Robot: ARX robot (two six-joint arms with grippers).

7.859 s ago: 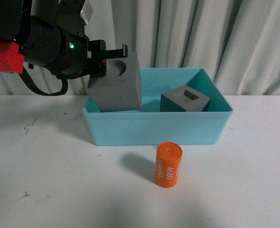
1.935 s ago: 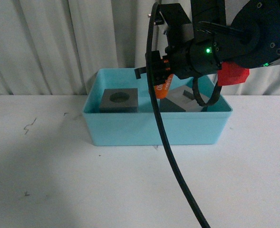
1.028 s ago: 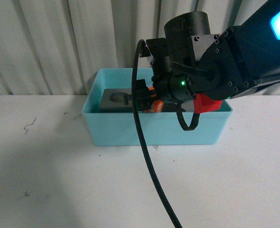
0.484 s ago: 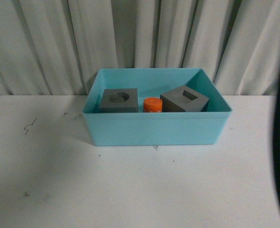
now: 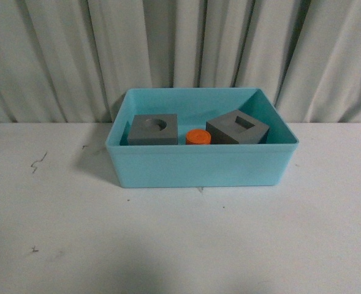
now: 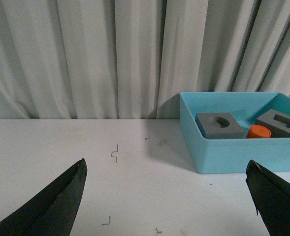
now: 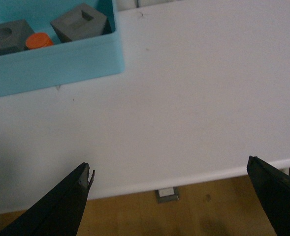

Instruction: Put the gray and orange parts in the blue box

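Three parts, two gray cubes (image 5: 152,129) and an orange cylinder (image 5: 198,136), sit inside the blue box (image 5: 198,165), at two o'clock from the left gripper and ten o'clock from the right, both empty and wide-spread.

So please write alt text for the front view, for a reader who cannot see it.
A light blue box on a white table holds two gray cubes with an orange cylinder between them. White curtains hang behind.

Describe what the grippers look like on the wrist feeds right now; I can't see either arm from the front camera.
Only fingertips show. The left gripper has two black, tapered, wedge-shaped fingers with a matte finish. The right gripper looks the same: black pointed fingers, one with a small pale nick at its tip. No cables, markings or arm links are visible in any view.
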